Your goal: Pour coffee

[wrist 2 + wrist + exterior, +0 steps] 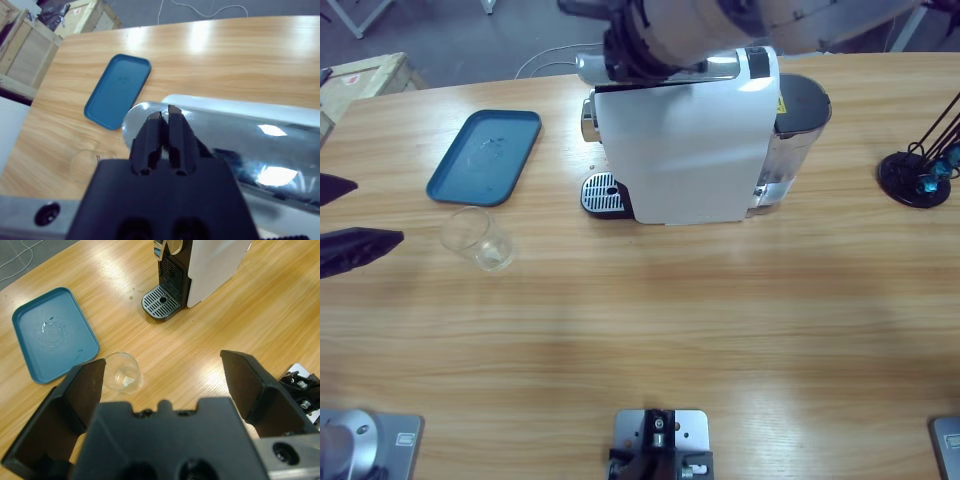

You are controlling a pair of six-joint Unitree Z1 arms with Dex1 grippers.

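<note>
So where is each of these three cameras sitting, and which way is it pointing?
High view: fixed above, looking down on the table, the machine, the tray and the glass; a silver arm shows at the top.
Left wrist view: on the left arm, looking down past the open left gripper at the glass and tray.
Right wrist view: on the right arm, above the machine's chrome top, the shut right gripper in front.
All three share the tray.

Left claw (355,215) cut by high view's left edge, only black jaw tips showing. Right arm's silver bulk hides coffee machine (685,150) top rear. Coffee (126,381) in glass tumbler (121,372): none seen.
</note>
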